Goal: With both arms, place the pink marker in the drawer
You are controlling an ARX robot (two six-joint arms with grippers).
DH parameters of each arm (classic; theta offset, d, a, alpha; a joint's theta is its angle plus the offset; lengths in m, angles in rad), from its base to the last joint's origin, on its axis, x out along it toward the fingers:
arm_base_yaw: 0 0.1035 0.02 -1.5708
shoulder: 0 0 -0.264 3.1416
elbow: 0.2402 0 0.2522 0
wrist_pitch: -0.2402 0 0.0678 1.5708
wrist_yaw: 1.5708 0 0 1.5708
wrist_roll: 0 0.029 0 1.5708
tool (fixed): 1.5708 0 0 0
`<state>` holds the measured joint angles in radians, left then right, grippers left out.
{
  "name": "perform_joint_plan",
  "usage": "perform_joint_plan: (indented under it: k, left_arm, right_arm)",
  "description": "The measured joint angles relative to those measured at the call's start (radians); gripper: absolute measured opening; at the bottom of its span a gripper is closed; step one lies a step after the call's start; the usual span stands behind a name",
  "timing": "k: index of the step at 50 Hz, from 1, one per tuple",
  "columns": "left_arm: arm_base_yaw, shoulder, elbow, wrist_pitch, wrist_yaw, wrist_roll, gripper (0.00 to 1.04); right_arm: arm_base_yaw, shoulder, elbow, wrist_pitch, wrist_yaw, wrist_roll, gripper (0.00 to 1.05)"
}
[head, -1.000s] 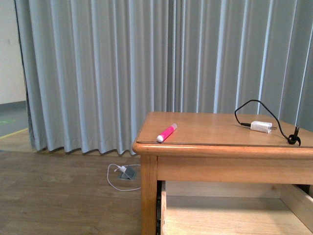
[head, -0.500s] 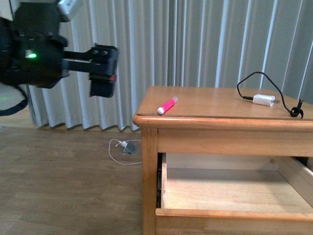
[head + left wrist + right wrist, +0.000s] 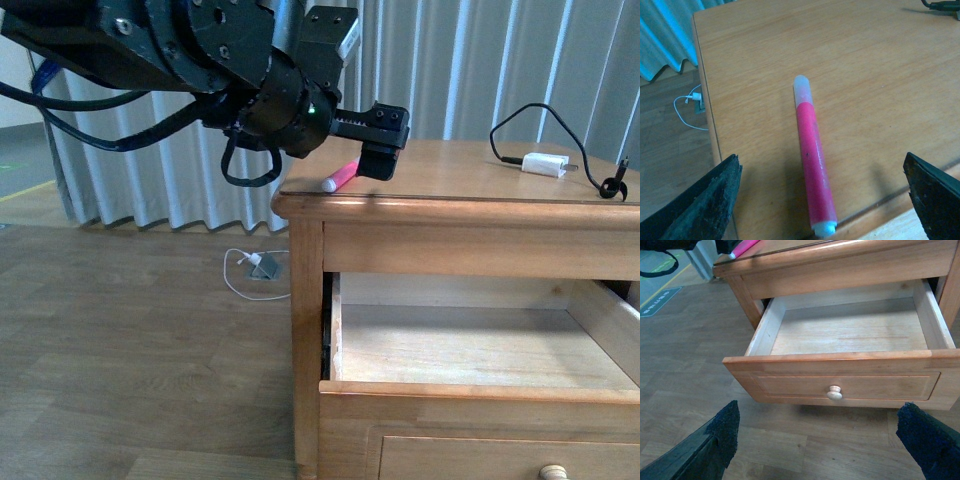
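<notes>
The pink marker (image 3: 340,177) lies on the cabinet top near its front left corner, whitish end toward the edge. My left gripper (image 3: 381,141) hovers open just above it. In the left wrist view the marker (image 3: 810,155) lies lengthwise between the two spread fingers (image 3: 710,202), touching neither. The drawer (image 3: 480,392) is pulled out, with nothing inside that I can see. My right gripper (image 3: 820,440) is open above the floor, in front of and below the drawer front (image 3: 790,385) and its round knob (image 3: 834,392). The right arm does not show in the front view.
A white charger plug (image 3: 543,164) with a black cable lies on the far right of the cabinet top (image 3: 450,185). The drawer knob (image 3: 553,471) shows below. A white cable and adapter (image 3: 258,268) lie on the wooden floor by the curtain.
The left arm has swung in from the left and now hangs over the marker at the cabinet's front left corner. The view has dropped, showing more of the pulled-out drawer.
</notes>
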<state>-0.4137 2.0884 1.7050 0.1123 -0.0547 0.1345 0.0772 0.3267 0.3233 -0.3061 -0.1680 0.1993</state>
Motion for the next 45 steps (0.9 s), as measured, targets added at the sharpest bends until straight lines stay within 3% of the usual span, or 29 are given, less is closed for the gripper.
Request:
perform_joint_plan:
  k: [36, 45]
  left_arm:
    - [-0.025, 0.148, 0.185, -0.128, -0.042, -0.008, 0.99]
    - [-0.029, 0.148, 0.186, -0.150, -0.038, -0.007, 0.72]
  right_arm:
    - [0.000, 0.000, 0.000, 0.000, 0.000, 0.000, 0.96]
    - [0.000, 0.000, 0.000, 0.000, 0.000, 0.000, 0.96]
